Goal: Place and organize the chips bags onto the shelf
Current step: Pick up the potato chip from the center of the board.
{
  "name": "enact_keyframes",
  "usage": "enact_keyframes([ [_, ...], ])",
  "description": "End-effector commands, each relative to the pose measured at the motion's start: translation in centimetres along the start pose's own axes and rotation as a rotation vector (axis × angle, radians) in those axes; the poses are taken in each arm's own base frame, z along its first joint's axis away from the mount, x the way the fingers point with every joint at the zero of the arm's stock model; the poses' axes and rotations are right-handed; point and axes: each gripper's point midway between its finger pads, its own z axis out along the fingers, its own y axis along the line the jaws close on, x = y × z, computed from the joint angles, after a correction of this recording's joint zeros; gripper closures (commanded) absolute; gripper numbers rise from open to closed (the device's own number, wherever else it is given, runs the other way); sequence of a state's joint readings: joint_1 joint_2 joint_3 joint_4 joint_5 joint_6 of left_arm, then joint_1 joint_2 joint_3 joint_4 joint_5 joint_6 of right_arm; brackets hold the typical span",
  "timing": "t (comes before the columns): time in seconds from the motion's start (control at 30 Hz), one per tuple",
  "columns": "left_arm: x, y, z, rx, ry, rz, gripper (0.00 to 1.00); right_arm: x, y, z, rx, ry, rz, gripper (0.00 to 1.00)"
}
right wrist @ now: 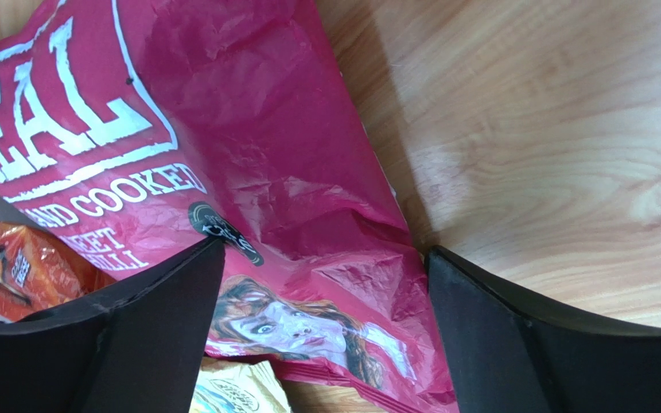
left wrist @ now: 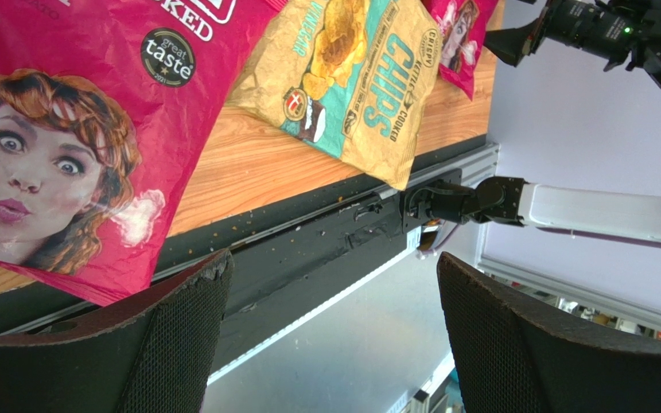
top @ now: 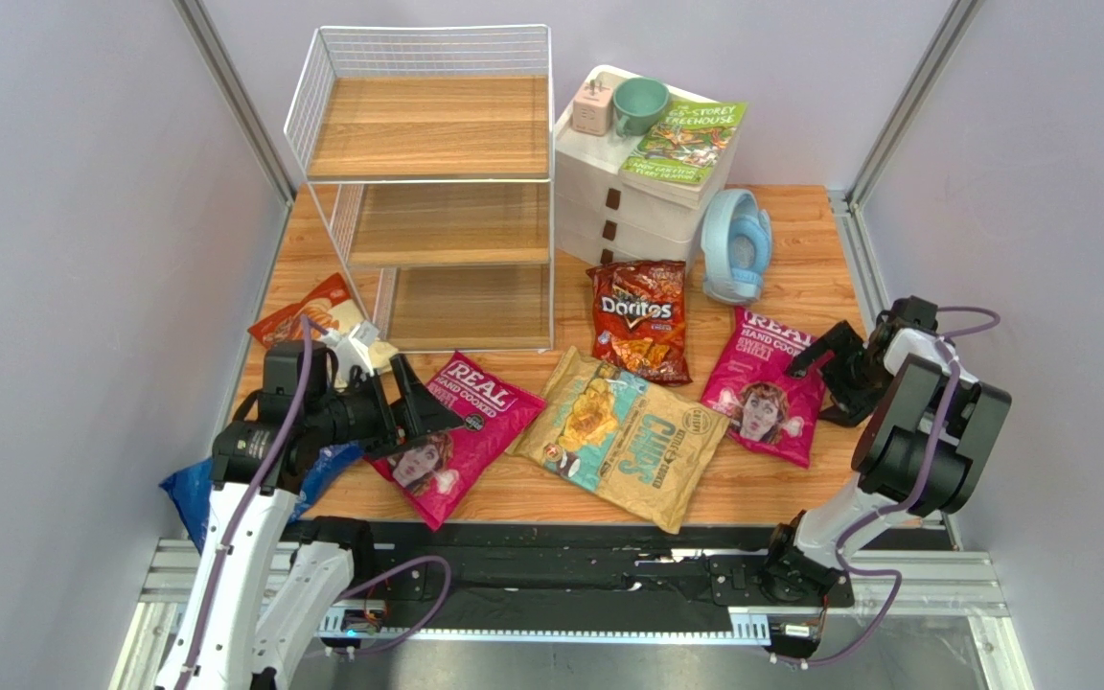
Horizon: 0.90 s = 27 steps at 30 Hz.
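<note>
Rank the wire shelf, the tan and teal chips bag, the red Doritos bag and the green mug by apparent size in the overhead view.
1. wire shelf
2. tan and teal chips bag
3. red Doritos bag
4. green mug
The shelf's top sits nearer the camera, which inflates it, but it clearly leads anyway.

Both magenta bags (top: 450,436) read "REAL HAND COOKED", the tan-and-teal bag (top: 623,439) "CHIPS", the red bag (top: 641,319) "Doritos", and the green book (top: 685,141) "TREEHOUSE".

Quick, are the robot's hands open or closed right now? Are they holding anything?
Left gripper: open, holding nothing.
Right gripper: open, holding nothing, pointing at a pink chips bag.
</note>
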<state>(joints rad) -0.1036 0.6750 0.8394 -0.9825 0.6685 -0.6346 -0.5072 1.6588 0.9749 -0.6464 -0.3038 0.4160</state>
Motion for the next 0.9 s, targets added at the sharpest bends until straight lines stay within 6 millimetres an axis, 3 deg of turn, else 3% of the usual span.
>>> enact_keyframes([
  [0.0,-0.5,-1.6,-0.5,0.053,-0.011,0.051,0.08,-0.1,1.0,0.7,-0.081,0.016,-0.056,0.08],
  [0.1,-0.5,-2.0,-0.6,0.064,-0.008,0.064,0.08,-0.2,1.1,1.0,-0.091,0.011,-0.059,0.09],
  [0.17,-0.5,-2.2,-0.6,0.07,-0.006,0.068,0.08,0.2,1.4,1.1,-0.121,0.026,-0.06,0.22],
  [0.2,-0.4,-2.4,-0.6,0.077,-0.001,0.07,0.08,0.5,1.6,1.0,-0.135,0.034,-0.063,0.52],
  [0.23,-0.4,-2.6,-0.5,0.087,0.001,0.078,0.09,0.8,1.8,0.6,-0.146,0.032,-0.064,0.62],
  [0.27,-0.7,-2.9,-0.4,0.097,0.001,0.084,0.08,1.1,1.7,0.3,-0.144,0.032,-0.058,0.68],
  [0.37,-1.2,-3.9,0.1,0.123,0.002,0.109,0.09,2.4,1.2,-0.9,-0.134,0.007,-0.057,0.71],
  [0.43,-1.2,-4.6,0.5,0.137,0.018,0.135,0.12,3.4,0.7,-1.3,-0.121,0.0,-0.05,1.0],
  [0.5,-1.5,-5.5,1.3,0.157,0.026,0.154,0.18,3.6,0.8,-2.4,-0.129,-0.032,-0.06,1.0],
  [0.53,-1.0,-6.6,1.7,0.193,0.047,0.193,0.28,3.7,0.4,-2.6,-0.108,-0.044,-0.049,1.0],
  [0.6,-0.8,-7.7,2.9,0.208,0.082,0.201,0.36,3.7,0.2,-3.7,-0.08,-0.072,-0.039,1.0],
  [0.63,0.7,-9.0,3.4,0.246,0.135,0.252,0.35,3.9,0.1,-4.2,-0.073,-0.073,-0.026,1.0],
  [0.73,1.6,-10.6,5.3,0.237,0.226,0.331,0.2,3.4,0.5,-5.5,-0.067,-0.102,-0.014,1.0],
  [0.87,2.8,-13.2,7.4,0.271,0.369,0.39,0.14,2.2,1.5,-6.2,-0.093,-0.151,0.032,1.0],
])
